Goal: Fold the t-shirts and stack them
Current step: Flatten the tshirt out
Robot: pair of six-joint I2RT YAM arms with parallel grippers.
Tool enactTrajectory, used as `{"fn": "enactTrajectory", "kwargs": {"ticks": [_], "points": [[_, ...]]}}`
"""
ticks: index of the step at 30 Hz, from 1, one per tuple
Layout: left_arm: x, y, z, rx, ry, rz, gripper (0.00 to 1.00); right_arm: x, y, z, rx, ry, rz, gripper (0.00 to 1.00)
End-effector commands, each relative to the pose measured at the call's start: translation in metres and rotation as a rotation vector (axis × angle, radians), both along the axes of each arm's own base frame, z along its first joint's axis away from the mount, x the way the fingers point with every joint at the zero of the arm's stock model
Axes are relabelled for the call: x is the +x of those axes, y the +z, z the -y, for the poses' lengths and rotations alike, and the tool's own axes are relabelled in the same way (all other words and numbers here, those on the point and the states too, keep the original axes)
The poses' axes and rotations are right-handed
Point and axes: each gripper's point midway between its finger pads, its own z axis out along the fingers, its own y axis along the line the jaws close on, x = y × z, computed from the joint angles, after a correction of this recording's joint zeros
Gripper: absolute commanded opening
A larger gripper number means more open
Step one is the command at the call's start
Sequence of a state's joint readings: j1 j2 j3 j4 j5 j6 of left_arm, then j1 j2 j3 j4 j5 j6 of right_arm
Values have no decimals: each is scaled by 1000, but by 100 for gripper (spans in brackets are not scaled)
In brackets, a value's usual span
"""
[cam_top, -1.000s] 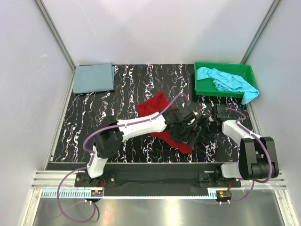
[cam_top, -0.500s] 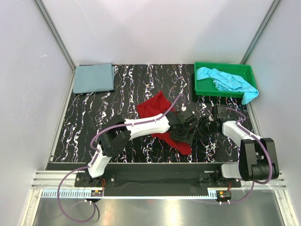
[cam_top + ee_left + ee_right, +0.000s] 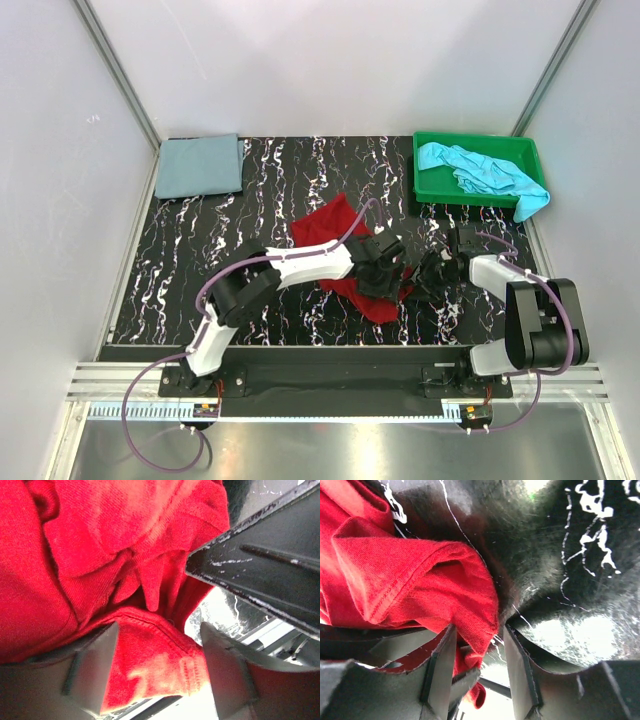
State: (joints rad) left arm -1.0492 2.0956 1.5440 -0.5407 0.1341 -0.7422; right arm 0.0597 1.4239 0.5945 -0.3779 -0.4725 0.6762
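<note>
The deep red t-shirt (image 3: 330, 228) lies crumpled at the middle of the black marbled mat. Both grippers are down at its near right end, close together. My left gripper (image 3: 385, 272) is open, and a hemmed red fold (image 3: 150, 665) lies between its fingers. My right gripper (image 3: 428, 272) is open astride a red fold (image 3: 470, 605), which rests against one finger, with a gap to the other. The grey-blue t-shirt (image 3: 200, 165) lies folded flat at the back left. The turquoise t-shirt (image 3: 480, 168) sits bunched in the tray, one end hanging over its front right corner.
The green tray (image 3: 428, 188) stands at the back right corner of the mat. A dark scratched part of the other arm (image 3: 270, 555) crosses the left wrist view just beyond the cloth. White walls close in the sides and back.
Both grippers' jaws have narrowed around the red cloth. The left gripper has shifted a little to the left, and the right gripper has barely moved.
</note>
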Motion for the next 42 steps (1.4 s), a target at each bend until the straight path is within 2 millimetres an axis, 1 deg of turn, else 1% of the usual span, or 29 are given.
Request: {"fn": "enactTrajectory", "kwargs": {"ticks": [1,2,3,6,9,12,13,14,16,17,19,21,22,23,26,27,28,29,30,32,33,35,36,37,38,39,40,41,42], "points": [[1,-9,4,-34,-7,-40,62,6,0,-2,17,10,26,49],[4,-9,2,-37,-3,-38,51,6,-1,-2,15,10,22,49],[6,-3,2,-49,-3,-29,45,6,-1,-2,15,11,22,48],[10,11,-4,-64,-11,0,41,8,-5,-2,13,9,16,46],[8,16,-12,-70,-18,-2,38,10,-8,-3,16,10,14,38],[3,25,-17,-89,-19,-8,31,11,-9,-3,18,15,17,26],[1,30,-19,-98,-21,-10,24,11,-8,-3,19,17,24,21],[0,34,-20,-105,-25,-6,20,12,-5,-4,20,22,36,15],[-2,38,-26,-105,-24,5,12,10,0,-4,18,34,57,10],[-1,50,-28,-125,-25,25,11,9,6,-3,15,34,73,1],[-1,57,-35,-128,-20,49,10,9,13,-1,3,35,99,0],[0,81,-39,-168,-13,86,9,6,27,1,-8,42,135,0],[1,86,-42,-173,-4,99,8,9,36,2,-13,48,165,0],[3,104,-45,-207,7,128,5,8,49,2,-15,54,198,0],[6,133,-51,-257,23,177,4,13,87,4,-36,85,300,0],[6,152,-54,-295,28,203,4,15,96,5,-47,98,328,0],[7,163,-57,-313,33,218,4,26,118,5,-51,101,386,0],[10,173,-61,-332,45,234,2,26,129,5,-56,103,402,0],[9,193,-67,-369,54,264,0,36,154,4,-57,111,464,0],[15,213,-77,-402,91,294,0,42,178,4,-56,112,511,0],[17,225,-83,-420,105,313,0,50,204,2,-47,104,570,0],[24,259,-103,-476,155,382,0,64,230,-1,-25,92,637,0],[28,277,-110,-503,171,416,0,71,243,-6,6,86,653,0],[32,293,-118,-526,190,453,0,82,272,-9,22,77,713,0],[37,318,-136,-559,217,517,0,95,279,-17,45,85,723,0],[39,330,-146,-569,233,545,0,103,293,-25,83,65,729,0],[39,357,-156,-612,242,592,0,112,330,-34,108,72,808,0],[41,379,-173,-635,256,660,0,123,334,-57,134,111,802,0],[38,405,-184,-665,257,717,0,128,379,-72,153,131,900,0]]}}
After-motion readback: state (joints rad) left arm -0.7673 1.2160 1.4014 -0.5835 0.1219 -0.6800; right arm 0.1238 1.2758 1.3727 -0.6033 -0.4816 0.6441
